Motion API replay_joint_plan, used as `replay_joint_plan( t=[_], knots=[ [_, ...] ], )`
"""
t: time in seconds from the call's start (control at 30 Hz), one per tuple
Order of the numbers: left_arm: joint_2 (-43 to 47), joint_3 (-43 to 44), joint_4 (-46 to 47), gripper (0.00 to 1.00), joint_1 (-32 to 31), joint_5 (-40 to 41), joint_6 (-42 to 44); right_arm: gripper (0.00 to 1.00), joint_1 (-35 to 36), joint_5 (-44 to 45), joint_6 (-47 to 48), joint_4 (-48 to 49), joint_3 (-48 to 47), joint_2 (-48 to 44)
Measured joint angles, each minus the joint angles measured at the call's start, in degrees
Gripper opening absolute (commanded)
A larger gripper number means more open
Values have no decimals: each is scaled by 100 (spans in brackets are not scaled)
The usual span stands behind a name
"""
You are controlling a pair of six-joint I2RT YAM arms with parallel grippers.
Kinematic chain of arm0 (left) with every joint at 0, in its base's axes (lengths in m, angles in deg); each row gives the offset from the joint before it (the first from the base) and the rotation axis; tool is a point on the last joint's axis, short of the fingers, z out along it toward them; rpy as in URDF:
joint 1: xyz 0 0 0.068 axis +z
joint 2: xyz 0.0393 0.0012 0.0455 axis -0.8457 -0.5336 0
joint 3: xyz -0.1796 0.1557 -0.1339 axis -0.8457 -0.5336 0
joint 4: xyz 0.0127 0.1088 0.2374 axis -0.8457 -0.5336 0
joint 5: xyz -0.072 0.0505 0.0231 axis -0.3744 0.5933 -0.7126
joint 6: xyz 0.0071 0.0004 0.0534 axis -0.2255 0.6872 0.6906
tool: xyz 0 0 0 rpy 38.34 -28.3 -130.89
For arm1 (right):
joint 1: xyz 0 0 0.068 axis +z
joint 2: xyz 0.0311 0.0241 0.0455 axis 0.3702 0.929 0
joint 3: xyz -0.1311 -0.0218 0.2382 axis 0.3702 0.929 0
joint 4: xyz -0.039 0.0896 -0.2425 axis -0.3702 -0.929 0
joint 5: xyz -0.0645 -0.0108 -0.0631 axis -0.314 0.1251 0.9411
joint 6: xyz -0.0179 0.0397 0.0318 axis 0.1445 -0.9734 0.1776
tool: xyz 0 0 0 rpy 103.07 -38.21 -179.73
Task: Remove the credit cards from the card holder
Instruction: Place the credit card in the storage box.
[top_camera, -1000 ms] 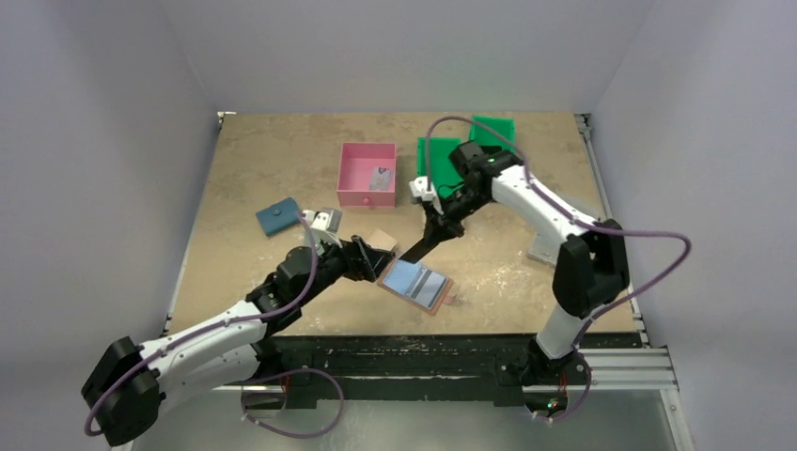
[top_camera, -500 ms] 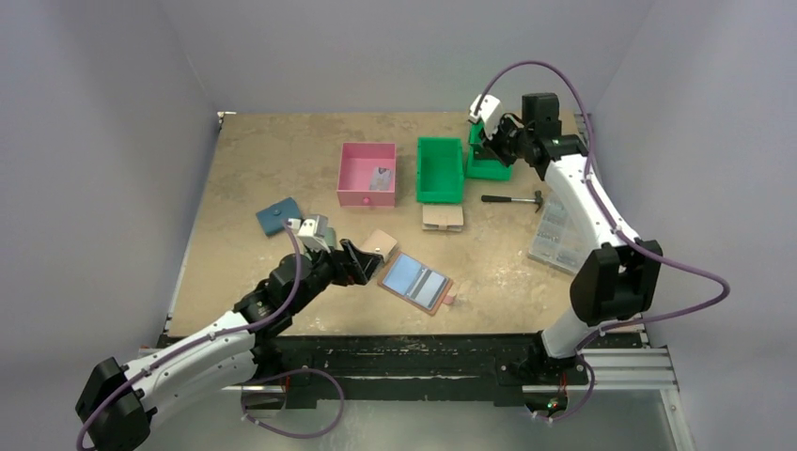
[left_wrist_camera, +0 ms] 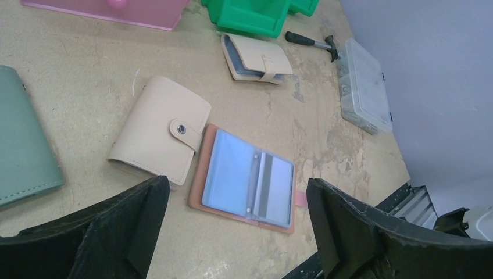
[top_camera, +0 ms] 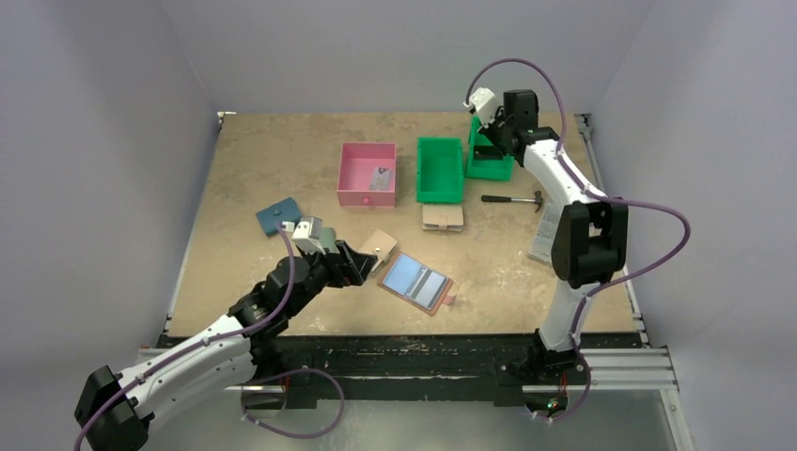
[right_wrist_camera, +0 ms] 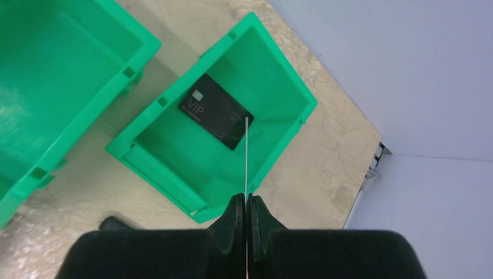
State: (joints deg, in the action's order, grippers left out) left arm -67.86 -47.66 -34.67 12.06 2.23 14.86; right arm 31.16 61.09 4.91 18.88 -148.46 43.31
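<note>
Right tool (right_wrist_camera: 246, 199) tight on an edge-on card (right_wrist_camera: 246, 154) above the green bin (right_wrist_camera: 168, 157) — left tool (left_wrist_camera: 237, 185) agape.

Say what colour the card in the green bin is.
Black. The card shows best in the right wrist view.

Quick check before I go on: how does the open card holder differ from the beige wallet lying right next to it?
The card holder is reddish-brown outside, while the beige wallet is pale cream. The card holder lies opened flat with its light blue sleeves facing up; the beige wallet is folded shut with its strap snapped. Opened out, the card holder looks thinner than the beige wallet. Both are small fold-over wallets lying flat, side by side.
</note>
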Motion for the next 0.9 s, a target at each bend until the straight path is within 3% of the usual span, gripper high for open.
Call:
replay_joint_plan(
  t=[0.9],
  knots=[
    [70,0,-280,96,7,146,-44,10,271,909,-181,966,2,999]
  ],
)
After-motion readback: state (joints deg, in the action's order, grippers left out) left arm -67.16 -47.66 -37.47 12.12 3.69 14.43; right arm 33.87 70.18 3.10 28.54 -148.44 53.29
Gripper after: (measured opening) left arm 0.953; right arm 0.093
